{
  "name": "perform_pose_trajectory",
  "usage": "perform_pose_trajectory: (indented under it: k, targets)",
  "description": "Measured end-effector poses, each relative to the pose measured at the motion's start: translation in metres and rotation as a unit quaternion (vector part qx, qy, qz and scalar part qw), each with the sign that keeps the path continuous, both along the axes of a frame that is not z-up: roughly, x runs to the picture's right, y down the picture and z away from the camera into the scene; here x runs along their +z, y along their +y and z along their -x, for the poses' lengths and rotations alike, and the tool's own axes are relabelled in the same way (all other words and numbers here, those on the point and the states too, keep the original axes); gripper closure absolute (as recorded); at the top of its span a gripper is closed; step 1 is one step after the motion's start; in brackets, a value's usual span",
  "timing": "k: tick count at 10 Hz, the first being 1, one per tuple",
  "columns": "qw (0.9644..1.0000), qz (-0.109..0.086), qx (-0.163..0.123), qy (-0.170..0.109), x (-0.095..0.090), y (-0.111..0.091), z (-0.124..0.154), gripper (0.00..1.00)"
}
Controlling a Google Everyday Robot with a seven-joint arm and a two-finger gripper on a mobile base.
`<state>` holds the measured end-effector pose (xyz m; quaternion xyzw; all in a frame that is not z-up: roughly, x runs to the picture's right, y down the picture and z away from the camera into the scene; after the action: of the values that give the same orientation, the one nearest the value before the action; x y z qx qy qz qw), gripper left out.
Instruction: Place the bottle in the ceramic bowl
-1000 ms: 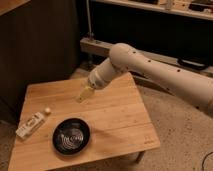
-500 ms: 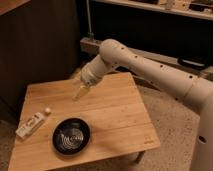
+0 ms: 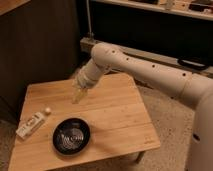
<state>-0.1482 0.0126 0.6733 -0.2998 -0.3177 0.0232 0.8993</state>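
Note:
The bottle (image 3: 31, 125) is small, flat and cream, and it lies on its side near the left edge of the wooden table (image 3: 117, 117), its round cap pointing to the back right. Just to its right, near the front edge, sits the black ceramic bowl (image 3: 71, 135) with rings inside and nothing in it. My gripper (image 3: 77, 96) hangs over the table's back-left part, pointing down and left, open and holding nothing. It is above and behind the bowl and to the right of the bottle, touching neither.
The small table stands on a speckled floor. A dark wall panel (image 3: 35, 50) rises behind its left side. A low metal shelf rail (image 3: 150, 52) runs behind the arm. My white arm (image 3: 150, 70) reaches in from the right.
The arm has swung left and nearer, carrying the gripper from over the table's back middle toward its back left. Bottle and bowl have not moved.

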Motion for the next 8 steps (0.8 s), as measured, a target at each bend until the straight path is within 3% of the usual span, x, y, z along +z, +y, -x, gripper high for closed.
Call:
perform_pose_trajectory:
  k: [2,8]
  targets:
    - [0.9999,-0.009,-0.008,0.006,0.004,0.003,0.0043,0.35]
    - [0.9999,-0.009,-0.007,0.006,0.0043,0.0029,0.0034,0.35]
